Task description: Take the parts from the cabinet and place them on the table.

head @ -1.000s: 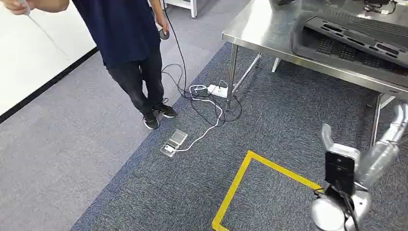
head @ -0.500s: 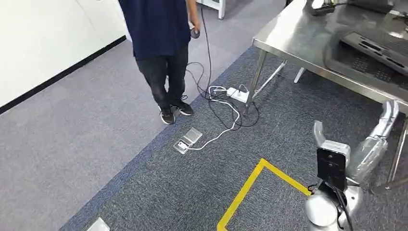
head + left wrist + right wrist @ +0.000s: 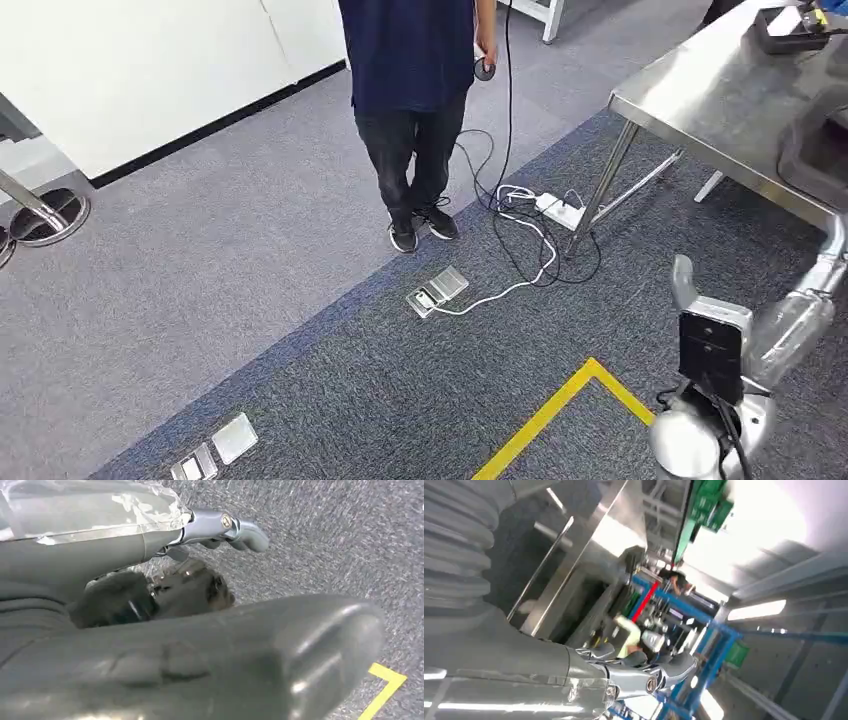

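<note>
right hand (image 3: 800, 320): raised at the lower right of the head view, beside the desk's near edge, silver forearm below it; in the right wrist view (image 3: 644, 677) thumb and finger stick out with nothing between them, hand looks spread and holds nothing
left hand (image 3: 220, 527): grey thumb juts out over the carpet; a big grey rounded surface lies across the left wrist view in front of it; cannot tell whether the fingers are spread or closed, or whether they hold anything
desk (image 3: 720, 110): stainless steel, upper right of head view, near corner on a thin metal leg (image 3: 605, 190)
dark tray (image 3: 815, 150): on the desk at its right end, cut by the frame edge; parts not clear enough to tell
black device (image 3: 790, 25): at the desk's far edge
person (image 3: 415, 90): dark top, black trousers, dark shoes, stands on the grey floor left of the desk, holds a small round object (image 3: 484, 68) with a cable hanging down
power strip (image 3: 558, 210): white, on the carpet by the desk leg, cables looped around it
floor box (image 3: 438, 291): lid open, white cable runs into it
second floor box (image 3: 215, 450): bottom left of the carpet
yellow tape (image 3: 560, 410): corner mark on the carpet, near the right arm
</note>
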Motion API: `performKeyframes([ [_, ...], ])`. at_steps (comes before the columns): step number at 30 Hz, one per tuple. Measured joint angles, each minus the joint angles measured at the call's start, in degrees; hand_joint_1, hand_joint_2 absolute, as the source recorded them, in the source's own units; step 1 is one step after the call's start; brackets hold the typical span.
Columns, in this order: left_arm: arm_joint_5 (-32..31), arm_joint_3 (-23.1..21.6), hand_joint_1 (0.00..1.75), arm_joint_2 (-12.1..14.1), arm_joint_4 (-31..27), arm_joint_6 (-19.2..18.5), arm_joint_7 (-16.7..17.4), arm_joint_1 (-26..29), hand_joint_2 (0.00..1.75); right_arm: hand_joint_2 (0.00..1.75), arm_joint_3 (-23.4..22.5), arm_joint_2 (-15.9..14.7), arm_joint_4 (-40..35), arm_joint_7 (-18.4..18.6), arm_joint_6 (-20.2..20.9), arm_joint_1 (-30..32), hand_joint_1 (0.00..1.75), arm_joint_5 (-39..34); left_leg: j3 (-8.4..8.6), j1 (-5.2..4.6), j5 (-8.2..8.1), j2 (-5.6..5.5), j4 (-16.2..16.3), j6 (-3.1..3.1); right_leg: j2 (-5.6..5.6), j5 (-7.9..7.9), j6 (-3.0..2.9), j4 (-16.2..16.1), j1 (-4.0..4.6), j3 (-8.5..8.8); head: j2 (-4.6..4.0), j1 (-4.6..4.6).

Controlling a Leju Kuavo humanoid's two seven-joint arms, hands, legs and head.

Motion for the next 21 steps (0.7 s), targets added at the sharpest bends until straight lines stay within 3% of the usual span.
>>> performKeyframes([
  [1,0.0,0.0,0.0,0.0,0.0,0.0,0.0,-0.1,0.0,1.75,0.0,0.0,0.0,0.0,0.0,0.0,0.0,0.1,-2.01,0.13,-2.08,1.34,4.0,-0.25,-0.86,-0.07,-0.15,0.0,0.11,0.07,0.0,-0.61],
  [3,0.0,0.0,0.0,0.0,0.0,0.0,0.0,-0.1,0.0,1.75,0.1,0.0,0.0,0.3,0.0,0.0,0.0,0.1,-6.66,0.33,-5.71,2.42,13.1,-0.43,-2.64,-0.3,-0.4,0.0,0.39,0.15,0.0,-0.91],
  [4,0.1,0.0,0.0,0.0,0.0,0.0,0.0,0.0,0.0,1.75,0.1,0.0,0.0,0.3,0.0,0.0,0.0,0.1,-7.55,0.36,-5.61,2.57,14.6,-0.42,-3.37,-0.39,-0.46,0.0,0.45,0.23,0.0,-0.98],
  [5,0.1,0.0,0.0,0.0,0.0,0.0,0.0,0.1,0.0,1.75,0.1,0.0,0.0,0.3,0.0,0.0,0.0,0.1,-6.94,0.33,-4.2,2.61,13.2,-0.18,-4.12,-0.51,-0.43,0.0,0.52,0.36,0.0,-1.09],
  [7,0.1,0.0,0.0,0.0,0.0,0.0,0.0,0.1,0.0,1.75,0.3,0.0,0.0,0.2,0.0,-0.1,0.0,0.1,-2.13,0.02,0.73,3.26,3.8,0.79,-5.4,-0.82,-0.37,0.0,0.7,0.84,0.0,-1.28],
  [8,0.1,0.0,0.0,0.0,0.0,0.0,0.0,0.0,0.0,1.75,0.3,0.0,0.0,0.2,0.0,-0.2,0.0,0.1,0.62,-0.47,2.7,4.94,-1.4,1.57,-5.98,-1.0,-0.28,-0.1,0.73,1.17,0.0,-1.35],
  [9,0.1,0.0,0.0,0.0,0.0,0.0,0.0,-0.1,0.0,1.75,0.3,0.0,0.0,0.2,0.0,-0.1,0.0,0.2,1.54,-1.05,2.13,6.94,-3.7,1.98,-6.55,-1.27,0.09,-0.1,1.11,1.39,0.0,-1.31],
  [12,0.1,0.0,0.0,0.0,0.0,0.0,0.0,0.2,0.0,1.75,0.3,0.0,0.0,0.4,0.0,-0.2,0.0,0.2,1.27,-1.37,2.4,5.29,-4.0,2.17,-7.86,-1.37,0.64,-0.7,0.84,1.92,0.0,-1.35],
  [13,0.1,0.0,0.0,0.0,0.0,0.0,0.0,0.3,0.0,1.75,0.4,0.0,0.0,0.3,0.0,-0.2,0.0,0.2,1.6,-1.31,2.69,4.63,-4.8,2.59,-8.26,-1.37,1.03,-1.1,1.05,2.39,0.0,-1.39],
  [14,0.1,0.0,0.0,0.0,0.0,0.0,-0.1,0.4,0.0,1.75,0.4,-0.1,0.0,0.3,0.0,-0.3,0.0,0.2,2.28,-0.48,3.34,4.36,-5.8,2.71,-6.17,-2.12,1.34,-0.4,0.8,2.51,0.0,-1.13],
  [15,0.1,0.0,0.0,0.0,0.0,0.0,-0.1,0.4,0.0,1.75,0.4,-0.1,0.0,0.3,0.0,-0.3,0.0,0.3,2.48,-0.41,3.51,3.86,-6.2,3.12,-3.83,-3.76,1.3,1.8,0.84,1.51,0.0,-1.13],
  [16,0.2,0.0,0.0,0.0,0.0,0.1,-0.1,0.2,0.0,1.75,0.4,-0.2,0.0,0.5,0.0,-0.3,0.0,0.3,2.5,-0.38,3.56,3.47,-6.2,3.32,-2.62,-6.05,1.25,5.8,0.87,-0.44,0.0,-0.87],
  [18,0.1,0.0,0.0,-0.1,0.0,0.0,-0.1,0.2,0.0,1.75,0.4,-0.3,0.0,0.6,0.0,0.0,0.0,0.3,2.48,-0.42,3.45,2.31,-6.1,3.44,-2.03,-9.36,1.44,14.2,0.85,-4.84,0.0,-0.28],
  [19,0.1,0.0,0.0,-0.1,0.0,0.0,-0.1,0.3,0.0,1.75,0.4,-0.3,0.0,0.6,0.0,0.1,0.0,0.3,2.49,-0.43,3.41,1.79,-6.1,3.47,-2.01,-9.53,1.5,16.3,0.86,-6.12,0.0,-0.23],
  [20,0.1,0.0,0.0,-0.1,0.0,0.0,-0.1,0.4,0.0,1.75,0.4,-0.3,0.1,0.7,0.0,0.0,0.0,0.2,2.6,-0.4,3.34,1.01,-6.0,3.41,-1.99,-8.02,1.59,15.8,0.84,-6.33,0.0,-0.06],
  [21,0.1,0.0,0.0,-0.1,0.0,0.0,-0.1,0.4,0.0,1.75,0.4,-0.4,0.1,0.8,0.0,0.0,0.0,0.3,2.69,-0.32,3.2,0.23,-5.8,3.27,-1.88,-5.36,1.68,12.7,0.74,-5.25,0.0,0.09],
])
